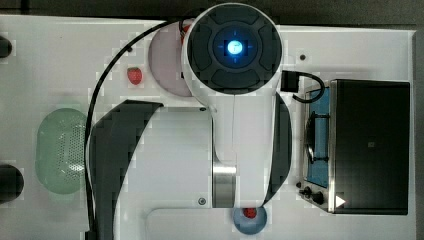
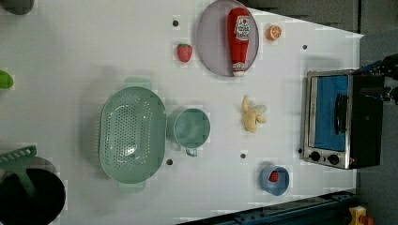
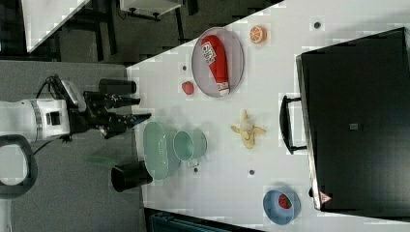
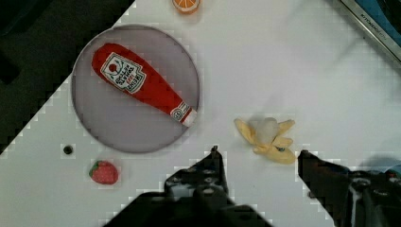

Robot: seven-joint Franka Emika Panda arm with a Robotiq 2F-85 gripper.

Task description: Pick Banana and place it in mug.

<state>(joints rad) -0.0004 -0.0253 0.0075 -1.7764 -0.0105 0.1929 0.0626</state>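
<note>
Going left to right in the left view, the white tabletop (image 2: 70, 56) carries one colander (image 2: 133, 134), one mug (image 2: 191, 128) just beside it, one strawberry (image 2: 184, 52), one grey plate (image 2: 211, 42) with one ketchup bottle (image 2: 239, 37) lying on it, one peeled banana (image 2: 252, 117), one orange slice (image 2: 273, 32) near the far edge, one blue bowl (image 2: 274, 180) near the front edge with a small red item inside — perhaps a second strawberry — and one toaster oven (image 2: 340, 119) at the right edge. The banana lies on bare tabletop between mug and oven, touching neither. In the top view the arm covers the middle of the tabletop. The right view has the gripper (image 3: 138, 108) high above the tabletop; the wrist view has its fingers (image 4: 215, 168) spread apart, holding nothing, the banana between them in the picture.
</note>
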